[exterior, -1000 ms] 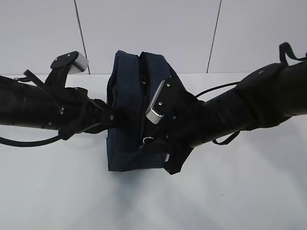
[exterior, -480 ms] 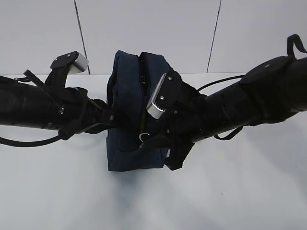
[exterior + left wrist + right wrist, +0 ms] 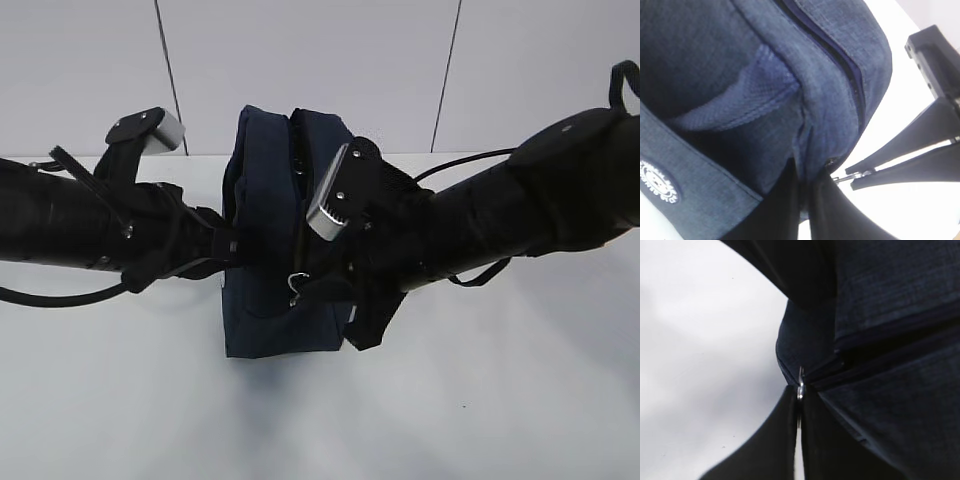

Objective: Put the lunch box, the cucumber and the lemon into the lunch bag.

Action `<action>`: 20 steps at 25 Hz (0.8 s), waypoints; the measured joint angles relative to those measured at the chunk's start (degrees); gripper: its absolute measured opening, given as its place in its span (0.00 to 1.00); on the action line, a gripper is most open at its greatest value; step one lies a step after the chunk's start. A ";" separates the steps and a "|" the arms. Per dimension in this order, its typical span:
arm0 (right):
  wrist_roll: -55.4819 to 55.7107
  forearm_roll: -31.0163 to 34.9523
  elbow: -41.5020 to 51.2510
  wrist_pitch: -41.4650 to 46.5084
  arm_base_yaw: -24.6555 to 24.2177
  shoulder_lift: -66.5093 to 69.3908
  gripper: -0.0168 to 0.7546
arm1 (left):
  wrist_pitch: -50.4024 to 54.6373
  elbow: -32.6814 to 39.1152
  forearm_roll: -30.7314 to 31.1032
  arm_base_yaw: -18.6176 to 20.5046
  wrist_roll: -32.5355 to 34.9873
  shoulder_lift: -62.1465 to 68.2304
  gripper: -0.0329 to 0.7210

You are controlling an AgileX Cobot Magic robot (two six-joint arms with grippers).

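Note:
The dark navy lunch bag (image 3: 265, 200) stands upright mid-table between both arms. My left gripper (image 3: 236, 250) is shut, pinching a fold of the bag's fabric (image 3: 807, 170) near the end of its zipper. My right gripper (image 3: 302, 287) is shut on the silver ring pull (image 3: 800, 387) at the bag's front; in the left wrist view the right gripper's fingers (image 3: 900, 160) show with the pull (image 3: 850, 176) between them. The bag's white round emblem (image 3: 657, 182) shows. The lunch box, the cucumber and the lemon are out of view.
A white table (image 3: 500, 400) stretches in front and to both sides of the bag. A pale wall (image 3: 300, 60) rises close behind it. A dark part of the right gripper shows at the bag's right front.
My right gripper has drawn the ring pull a little up and to the left along the bag's front, and the right arm has risen slightly. The left arm has not moved.

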 joint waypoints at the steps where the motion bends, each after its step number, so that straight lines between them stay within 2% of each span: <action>1: 0.00 0.00 0.00 -0.12 0.00 0.00 0.03 | 0.00 0.00 0.03 0.00 0.00 0.00 0.04; 20: 0.00 3.38 0.00 -2.75 0.00 -2.43 0.03 | 0.00 0.00 0.88 0.00 0.00 0.00 0.04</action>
